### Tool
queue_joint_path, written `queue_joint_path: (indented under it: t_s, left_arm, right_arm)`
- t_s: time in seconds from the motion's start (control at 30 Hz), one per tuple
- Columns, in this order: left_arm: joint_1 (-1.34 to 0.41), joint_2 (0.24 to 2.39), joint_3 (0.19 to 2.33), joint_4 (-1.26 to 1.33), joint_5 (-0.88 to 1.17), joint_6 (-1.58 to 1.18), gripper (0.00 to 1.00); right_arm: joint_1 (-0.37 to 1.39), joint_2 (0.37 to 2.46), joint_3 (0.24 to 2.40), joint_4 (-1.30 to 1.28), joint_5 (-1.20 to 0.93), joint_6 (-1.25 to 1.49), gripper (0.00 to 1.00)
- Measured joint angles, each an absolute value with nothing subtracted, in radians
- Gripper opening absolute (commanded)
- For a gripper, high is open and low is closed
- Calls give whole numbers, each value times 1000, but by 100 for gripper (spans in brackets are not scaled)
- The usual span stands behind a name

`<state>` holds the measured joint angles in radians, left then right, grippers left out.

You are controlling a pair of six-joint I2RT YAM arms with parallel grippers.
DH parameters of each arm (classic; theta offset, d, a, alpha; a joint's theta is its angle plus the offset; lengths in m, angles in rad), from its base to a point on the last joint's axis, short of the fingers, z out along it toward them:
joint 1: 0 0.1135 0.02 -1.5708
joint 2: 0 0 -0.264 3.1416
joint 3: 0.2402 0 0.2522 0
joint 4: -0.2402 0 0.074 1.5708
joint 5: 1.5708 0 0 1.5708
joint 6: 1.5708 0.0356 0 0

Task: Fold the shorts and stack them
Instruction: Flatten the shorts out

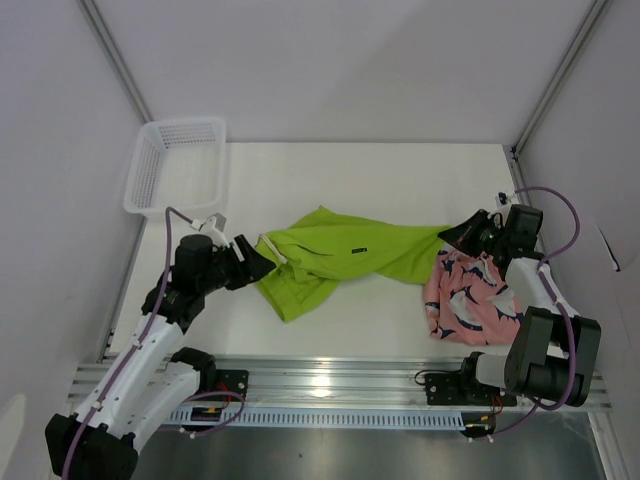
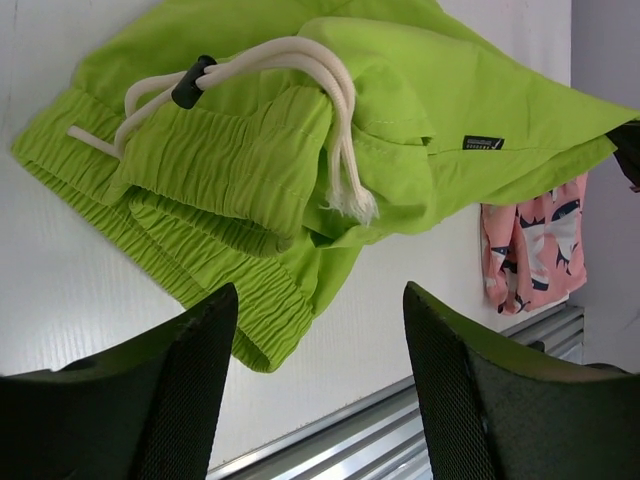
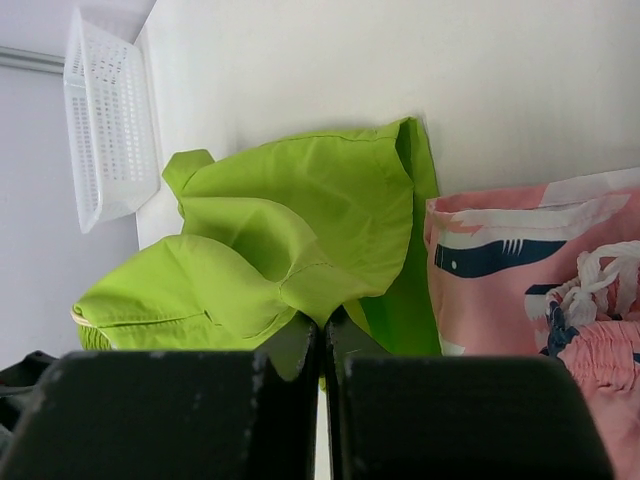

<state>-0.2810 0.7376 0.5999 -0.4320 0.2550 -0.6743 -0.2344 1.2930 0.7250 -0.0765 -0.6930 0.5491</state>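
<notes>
Two ends of one garment decide the coming move: the lime green shorts (image 1: 340,250) lie stretched across the table (image 1: 400,180) with their long axis running left to right, the elastic waistband (image 2: 200,170) at the left end and a leg at the right end

At the right end, the right gripper (image 3: 321,325) has its fingers pressed together on a pinch of green cloth, and the leg rises from the table toward it. At the left end, the left gripper (image 2: 319,288) stands wide apart and holds nothing; the waistband and its white drawstring (image 2: 300,60) lie just ahead of its fingertips, slightly toward the far side, close but apart

So the left arm is by far the nearer to the waistband, and the right arm already has the opposite end. My reading is that the left gripper needs a short forward reach onto the gathered waistband, so that both ends can be lifted and brought together along that left-right line

The pink shorts (image 1: 468,300) lie crumpled at the near right, just beside the green leg and under the right arm, not yet folded. The white basket (image 1: 175,165) sits at the far left, well apart from both pairs
</notes>
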Motion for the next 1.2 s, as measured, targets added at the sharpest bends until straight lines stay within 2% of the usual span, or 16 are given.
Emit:
queue_joint_path:
  t_s: [0.57, 0.8, 0.87, 1.0, 1.2]
  left_arm:
    - [-281, 881, 503, -111, 247, -730, 61]
    - [-284, 896, 486, -34, 207, -734, 37]
    - [-284, 895, 486, -28, 193, -733, 37]
    - [-285, 899, 486, -1, 186, -733, 46]
    - [-302, 958, 483, 101, 181, -735, 43]
  right_arm:
    - [-234, 1293, 725, -68, -724, 549, 0]
    - [-234, 1293, 725, -62, -725, 549, 0]
    - [-234, 1293, 725, -61, -725, 549, 0]
    - [-234, 1293, 725, -58, -725, 549, 0]
    - [-234, 1293, 725, -54, -732, 549, 0]
